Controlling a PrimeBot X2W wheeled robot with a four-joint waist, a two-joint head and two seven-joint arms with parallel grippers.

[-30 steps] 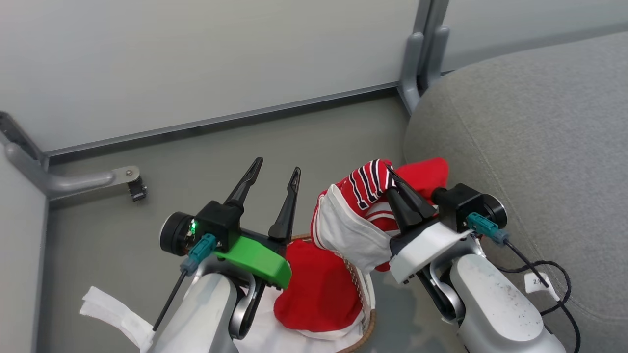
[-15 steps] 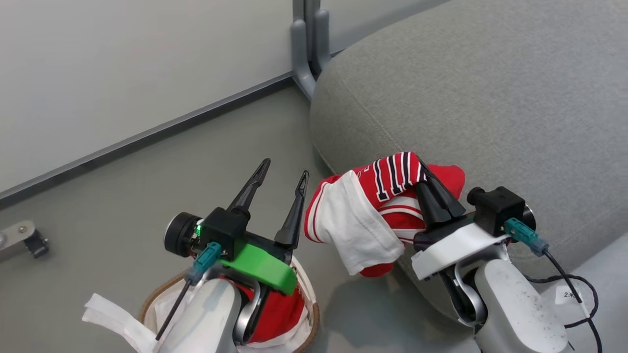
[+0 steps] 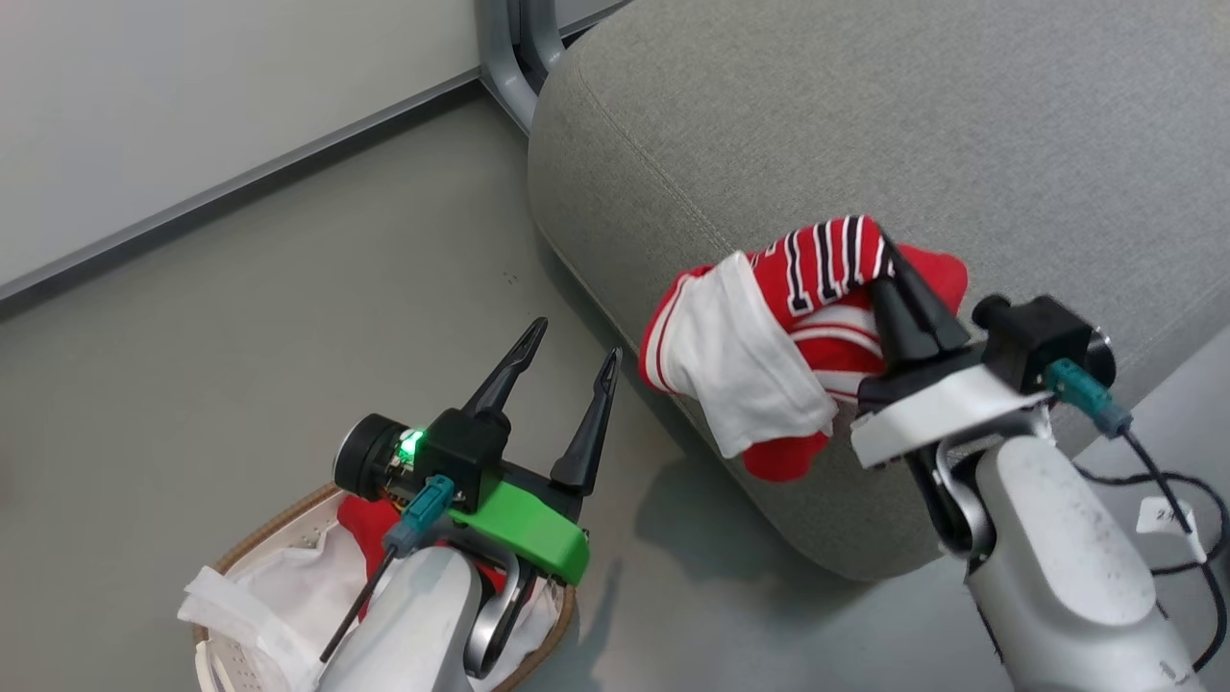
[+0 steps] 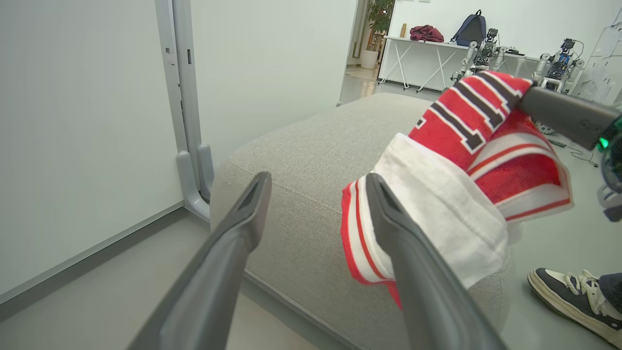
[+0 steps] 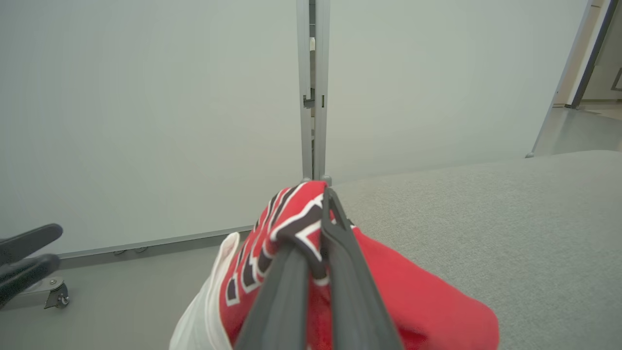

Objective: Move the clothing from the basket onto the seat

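While my head camera looks down, the large grey fabric-upholstered seat (image 3: 865, 115) with rounded corners and stitched seams takes up the upper right, standing on the smooth grey floor (image 3: 240, 317) beside a pale wall panel (image 3: 192, 96) and its grey metal post (image 3: 509, 48). At the lower left I see the oval white perforated plastic laundry basket (image 3: 288, 506) with the brown woven rim on the floor, well apart from the seat. A crumpled red garment (image 3: 360, 519) and a plain white sheet (image 3: 240, 615) of fabric lie in it, partly hidden by my pale left forearm (image 3: 404, 625). My right gripper (image 3: 886, 248) has its two dark fingers pinched together on a red sports garment (image 3: 759, 356) with white stripes, navy-and-white numerals and a white inner side. That piece hangs bunched in the air over the seat's near corner, its lower folds in front of the cushion's side; I cannot tell whether it touches the upholstery. My left gripper (image 3: 575, 340) hovers above the basket's far edge, fingers spread wide, nothing between them. Through the left wrist camera a dark sneaker (image 4: 568, 296) with white laces rests on the floor near the seat
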